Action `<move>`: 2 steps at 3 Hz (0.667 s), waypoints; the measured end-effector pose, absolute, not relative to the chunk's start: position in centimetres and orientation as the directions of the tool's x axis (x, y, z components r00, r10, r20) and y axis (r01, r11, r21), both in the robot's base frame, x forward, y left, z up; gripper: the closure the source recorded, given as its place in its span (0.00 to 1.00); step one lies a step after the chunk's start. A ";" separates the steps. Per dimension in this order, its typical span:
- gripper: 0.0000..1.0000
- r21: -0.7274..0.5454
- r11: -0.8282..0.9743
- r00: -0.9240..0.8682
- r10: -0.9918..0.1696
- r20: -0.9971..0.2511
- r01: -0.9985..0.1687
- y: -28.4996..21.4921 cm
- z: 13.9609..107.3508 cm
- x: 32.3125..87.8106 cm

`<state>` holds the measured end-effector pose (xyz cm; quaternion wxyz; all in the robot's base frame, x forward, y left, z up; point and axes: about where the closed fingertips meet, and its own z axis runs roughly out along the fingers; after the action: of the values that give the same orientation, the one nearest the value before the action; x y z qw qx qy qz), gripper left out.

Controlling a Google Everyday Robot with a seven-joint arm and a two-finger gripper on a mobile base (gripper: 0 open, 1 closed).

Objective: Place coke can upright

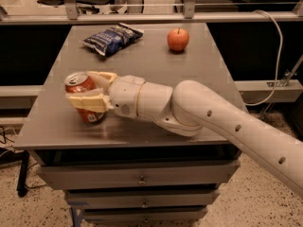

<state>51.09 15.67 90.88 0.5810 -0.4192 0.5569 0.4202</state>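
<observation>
Coke can (80, 83) near upright, top slightly leftward — tight in gripper (79, 87) jaws, front-left of table (189, 74).

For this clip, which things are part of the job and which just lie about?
Job: coke can, tilted, clamped in the gripper at the front left of the table.
Lying about: apple, blue snack bag, both at the back.

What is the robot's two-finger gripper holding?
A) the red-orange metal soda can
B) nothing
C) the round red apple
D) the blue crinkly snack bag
A: the two-finger gripper is shut on the red-orange metal soda can at the grey table's front left; the round red apple and blue snack bag lie apart at the back.
</observation>
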 end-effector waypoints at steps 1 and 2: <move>0.83 -0.004 0.271 0.006 0.006 -1.000 -0.963 14.4 90.0 50.7; 0.59 0.002 0.260 -0.004 -0.007 -1.000 -0.966 13.6 89.7 50.3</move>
<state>50.34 13.60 89.68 0.5586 -0.4314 0.5639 0.4289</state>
